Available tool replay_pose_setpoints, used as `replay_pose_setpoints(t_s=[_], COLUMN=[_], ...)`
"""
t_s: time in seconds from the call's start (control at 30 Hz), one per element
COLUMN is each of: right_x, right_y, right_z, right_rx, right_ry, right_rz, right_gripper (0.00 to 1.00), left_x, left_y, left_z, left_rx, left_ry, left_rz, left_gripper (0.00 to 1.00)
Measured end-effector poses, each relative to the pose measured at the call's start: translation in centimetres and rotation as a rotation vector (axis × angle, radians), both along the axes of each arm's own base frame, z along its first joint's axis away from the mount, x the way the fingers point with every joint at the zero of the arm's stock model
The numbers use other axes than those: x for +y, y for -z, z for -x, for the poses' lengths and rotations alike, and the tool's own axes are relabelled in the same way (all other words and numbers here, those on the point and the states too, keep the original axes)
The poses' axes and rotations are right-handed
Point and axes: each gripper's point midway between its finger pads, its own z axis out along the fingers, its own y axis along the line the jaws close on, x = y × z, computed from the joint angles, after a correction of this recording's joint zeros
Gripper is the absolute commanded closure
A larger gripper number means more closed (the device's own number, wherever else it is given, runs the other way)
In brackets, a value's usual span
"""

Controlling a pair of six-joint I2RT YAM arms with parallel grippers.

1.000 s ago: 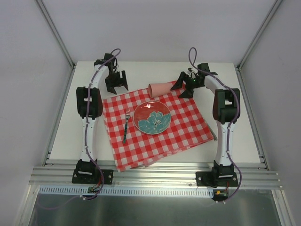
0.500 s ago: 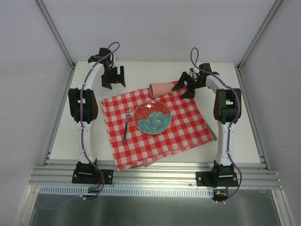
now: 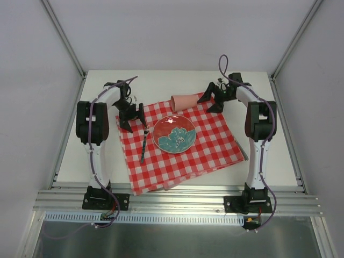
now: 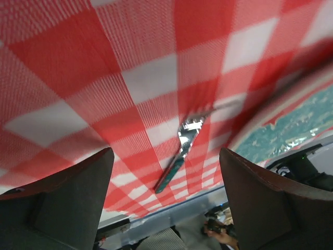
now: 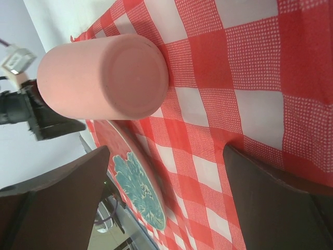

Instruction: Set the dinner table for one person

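Off-white rectangular desk (image 3: 177, 80) carries the red-and-white checked cloth (image 3: 177, 158). On it: red round plate with teal flower (image 3: 173, 134), with a metal fork (image 3: 144, 145) beside it. Pink cylindrical cup (image 3: 183, 101) lies on its side and looks like it needs uprighting. Left gripper (image 4: 166, 203) is spread above the fork. Right gripper (image 5: 166, 198) is spread facing the cup. Both are empty.

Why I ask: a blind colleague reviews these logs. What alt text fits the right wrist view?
A pink cup lies on its side at the edge of a red-and-white checked cloth, its closed base facing the camera, ahead of the open right gripper. A red plate with a teal flower shows lower left.
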Motion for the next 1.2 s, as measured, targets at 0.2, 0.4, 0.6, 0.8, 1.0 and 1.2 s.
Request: replay_pose_setpoints(t_s=[0.2, 0.4, 0.6, 0.8, 1.0, 1.2], right_x=[-0.2, -0.7, -1.0, -1.7, -3.2, -4.7], right_y=[0.0, 0.1, 0.1, 0.1, 0.1, 0.2], right_z=[0.2, 0.4, 0.3, 0.0, -1.8, -2.8], right_rx=[0.004, 0.02, 0.025, 0.026, -0.007, -0.077], right_ry=[0.006, 0.017, 0.025, 0.045, 0.086, 0.068], right_rz=[0.0, 0.015, 0.038, 0.09, 0.149, 0.239], right_gripper=[0.03, 0.03, 0.03, 0.03, 0.03, 0.03], left_x=[-0.6, -1.5, -1.9, -1.9, -2.0, -2.2], left_y=[1.5, 1.5, 1.3, 1.2, 1.0, 0.7], left_z=[-1.2, -5.9, -8.6, -11.4, -14.7, -15.6], left_rx=[0.094, 0.106, 0.047, -0.022, -0.149, -0.206], left_ry=[-0.066, -0.118, -0.128, -0.156, -0.164, -0.131], left_rz=[0.014, 0.023, 0.032, 0.022, 0.013, 0.032], left_gripper=[0.2, 0.21, 0.22, 0.21, 0.19, 0.06])
